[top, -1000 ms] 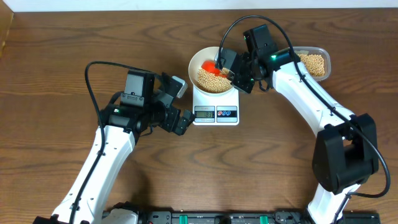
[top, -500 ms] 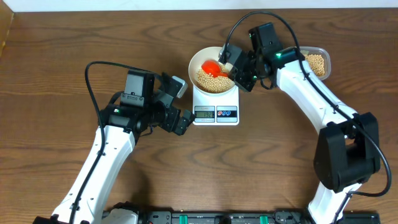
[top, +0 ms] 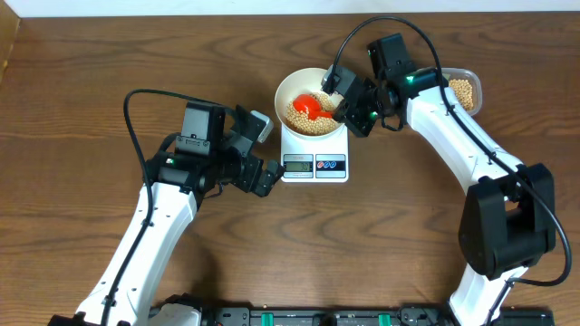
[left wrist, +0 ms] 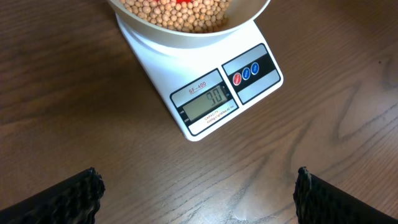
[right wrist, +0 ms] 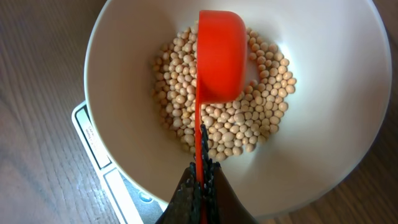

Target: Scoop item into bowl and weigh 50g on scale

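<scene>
We see right gripper (right wrist: 200,182) pinching thin handle of red plastic scoop (right wrist: 221,56), head over small tan beans (right wrist: 249,124) in round white bowl (right wrist: 112,124) on white digital scale (left wrist: 211,99). Left gripper (left wrist: 199,199) spread wide, empty. We judge beans light, hard, rolly; stiff handle is safest hold.

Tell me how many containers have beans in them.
2. The bowl on the scale, and the tub to its right, partly behind the right arm. No others show.
</scene>
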Action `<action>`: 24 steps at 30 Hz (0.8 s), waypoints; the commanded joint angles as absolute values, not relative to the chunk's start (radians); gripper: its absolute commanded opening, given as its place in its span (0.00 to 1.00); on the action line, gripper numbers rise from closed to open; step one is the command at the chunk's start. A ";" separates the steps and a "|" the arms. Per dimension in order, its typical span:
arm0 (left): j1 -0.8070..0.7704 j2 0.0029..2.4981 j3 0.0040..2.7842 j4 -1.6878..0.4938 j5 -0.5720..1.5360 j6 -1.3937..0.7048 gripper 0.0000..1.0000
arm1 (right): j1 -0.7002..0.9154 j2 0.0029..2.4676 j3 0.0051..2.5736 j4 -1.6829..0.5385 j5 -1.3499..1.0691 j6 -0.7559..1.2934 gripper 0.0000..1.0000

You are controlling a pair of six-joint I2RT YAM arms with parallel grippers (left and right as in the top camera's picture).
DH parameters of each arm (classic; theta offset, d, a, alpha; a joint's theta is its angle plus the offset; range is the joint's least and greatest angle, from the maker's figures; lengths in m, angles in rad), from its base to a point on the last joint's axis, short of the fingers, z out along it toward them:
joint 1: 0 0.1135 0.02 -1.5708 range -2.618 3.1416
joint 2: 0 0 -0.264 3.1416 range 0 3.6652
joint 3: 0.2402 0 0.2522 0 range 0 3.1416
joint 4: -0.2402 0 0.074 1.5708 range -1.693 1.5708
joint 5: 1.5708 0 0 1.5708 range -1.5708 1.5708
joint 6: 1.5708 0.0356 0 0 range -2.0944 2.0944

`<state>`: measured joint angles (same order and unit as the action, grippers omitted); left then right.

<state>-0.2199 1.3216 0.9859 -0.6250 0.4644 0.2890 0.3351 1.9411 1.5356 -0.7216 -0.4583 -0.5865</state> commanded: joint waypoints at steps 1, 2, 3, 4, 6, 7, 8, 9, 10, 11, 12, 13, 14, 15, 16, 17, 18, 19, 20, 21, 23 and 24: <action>-0.220 1.324 0.986 -0.628 0.459 0.295 1.00 | 0.339 1.960 1.537 -0.727 -0.509 -0.578 0.01; -0.220 1.324 0.986 -0.628 0.459 0.295 1.00 | 0.340 1.960 1.537 -0.727 -0.515 -0.578 0.01; -0.220 1.324 0.986 -0.628 0.459 0.295 1.00 | 0.344 1.960 1.537 -0.727 -0.516 -0.578 0.01; -0.220 1.324 0.986 -0.628 0.459 0.295 1.00 | 0.345 1.960 1.537 -0.727 -0.516 -0.578 0.01; -0.220 1.324 0.986 -0.628 0.459 0.295 1.00 | 0.348 1.960 1.537 -0.729 -0.516 -0.579 0.01; -0.220 1.324 0.986 -0.628 0.459 0.295 1.00 | 0.350 1.960 1.537 -0.730 -0.517 -0.582 0.01; -0.220 1.324 0.986 -0.628 0.459 0.295 1.00 | 0.352 1.960 1.537 -0.731 -0.517 -0.582 0.01; -0.220 1.324 0.986 -0.628 0.459 0.295 1.00 | 0.355 1.960 1.537 -0.733 -0.519 -0.583 0.01; -0.220 1.324 0.986 -0.628 0.459 0.295 1.00 | 0.355 1.960 1.537 -0.736 -0.522 -0.585 0.01; -0.220 1.324 0.986 -0.628 0.459 0.295 1.00 | 0.355 1.960 1.537 -0.738 -0.531 -0.585 0.01; -0.220 1.324 0.986 -0.628 0.459 0.295 1.00 | 0.355 1.960 1.537 -0.741 -0.537 -0.585 0.01; -0.220 1.324 0.986 -0.628 0.459 0.295 1.00 | 0.355 1.960 1.537 -0.743 -0.542 -0.585 0.01; -0.220 1.324 0.986 -0.628 0.459 0.295 1.00 | 0.355 1.960 1.537 -0.746 -0.544 -0.585 0.01; -0.220 1.324 0.986 -0.628 0.459 0.295 1.00 | 0.355 1.960 1.537 -0.749 -0.551 -0.586 0.01; -0.220 1.324 0.986 -0.628 0.459 0.295 1.00 | 0.355 1.960 1.537 -0.752 -0.558 -0.590 0.01; -0.220 1.324 0.986 -0.628 0.459 0.295 1.00 | 0.355 1.960 1.537 -0.754 -0.561 -0.589 0.01; -0.220 1.324 0.986 -0.628 0.459 0.295 1.00 | 0.355 1.960 1.537 -0.756 -0.561 -0.589 0.01; -0.220 1.324 0.986 -0.628 0.459 0.295 1.00 | 0.355 1.960 1.537 -0.756 -0.560 -0.588 0.01; -0.220 1.324 0.986 -0.628 0.459 0.295 1.00 | 0.355 1.960 1.537 -0.756 -0.561 -0.588 0.01; -0.220 1.324 0.986 -0.628 0.459 0.295 0.99 | 0.353 1.960 1.537 -0.756 -0.565 -0.588 0.01; -0.220 1.324 0.986 -0.628 0.459 0.295 1.00 | 0.348 1.960 1.537 -0.755 -0.587 -0.583 0.01; -0.220 1.324 0.986 -0.628 0.459 0.295 1.00 | 0.342 1.960 1.537 -0.752 -0.607 -0.571 0.01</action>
